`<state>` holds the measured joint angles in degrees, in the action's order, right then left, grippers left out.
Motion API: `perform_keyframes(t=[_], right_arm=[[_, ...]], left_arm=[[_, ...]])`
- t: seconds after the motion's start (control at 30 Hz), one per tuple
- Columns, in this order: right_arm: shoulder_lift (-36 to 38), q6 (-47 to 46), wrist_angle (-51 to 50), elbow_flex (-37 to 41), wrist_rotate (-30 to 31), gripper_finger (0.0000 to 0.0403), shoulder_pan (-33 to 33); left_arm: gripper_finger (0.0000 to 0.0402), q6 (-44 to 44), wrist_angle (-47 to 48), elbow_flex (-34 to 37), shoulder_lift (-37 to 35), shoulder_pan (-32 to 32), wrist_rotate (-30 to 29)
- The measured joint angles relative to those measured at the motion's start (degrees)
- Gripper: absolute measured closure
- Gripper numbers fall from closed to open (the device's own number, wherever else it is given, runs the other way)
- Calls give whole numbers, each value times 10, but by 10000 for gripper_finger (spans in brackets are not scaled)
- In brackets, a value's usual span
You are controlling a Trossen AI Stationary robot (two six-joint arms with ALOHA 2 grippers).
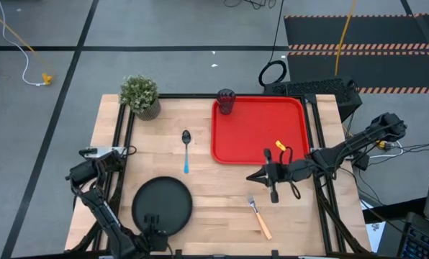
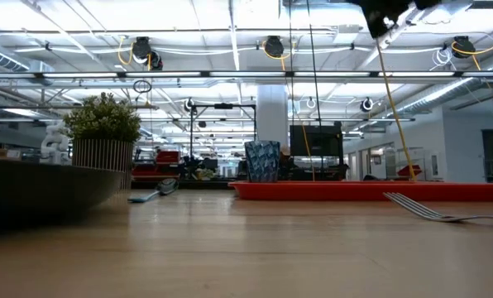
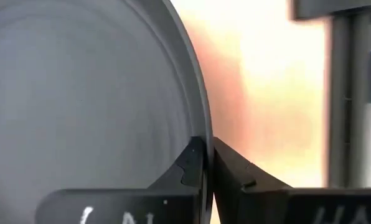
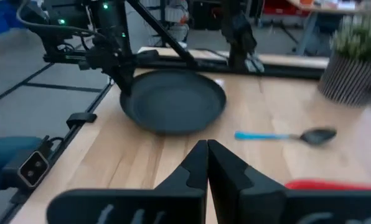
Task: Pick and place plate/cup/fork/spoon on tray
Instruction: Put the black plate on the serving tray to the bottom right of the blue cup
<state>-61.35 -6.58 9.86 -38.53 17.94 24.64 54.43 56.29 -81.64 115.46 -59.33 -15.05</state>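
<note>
We count one each: plate (image 1: 162, 204), its rim pinched in the left gripper (image 1: 152, 229) fingers at 6 o'clock; cup (image 1: 225, 101) on tray (image 1: 258, 128); spoon (image 1: 186, 149) and fork (image 1: 258, 216) on the bench (image 1: 222, 194). Right gripper (image 1: 252, 176) fingers closed, empty.

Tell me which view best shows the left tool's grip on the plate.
Left wrist view: the left tool is shut on the plate rim. The high view shows it at the near rim; the right wrist view shows it distantly; the low view shows only the plate.
</note>
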Motion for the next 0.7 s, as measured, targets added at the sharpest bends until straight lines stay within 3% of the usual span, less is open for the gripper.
perform_keyframes(t=[0.17,0.43,0.7], right_arm=[[-54,75,-43,-88,2,385,0],[-190,161,-214,-271,4,337,0],[-265,208,-303,-334,3,297,0]], left_arm=[[394,-82,74,-32,-3,36,0],[395,-215,104,-36,-37,106,-16],[395,-334,116,-36,-83,162,-83]])
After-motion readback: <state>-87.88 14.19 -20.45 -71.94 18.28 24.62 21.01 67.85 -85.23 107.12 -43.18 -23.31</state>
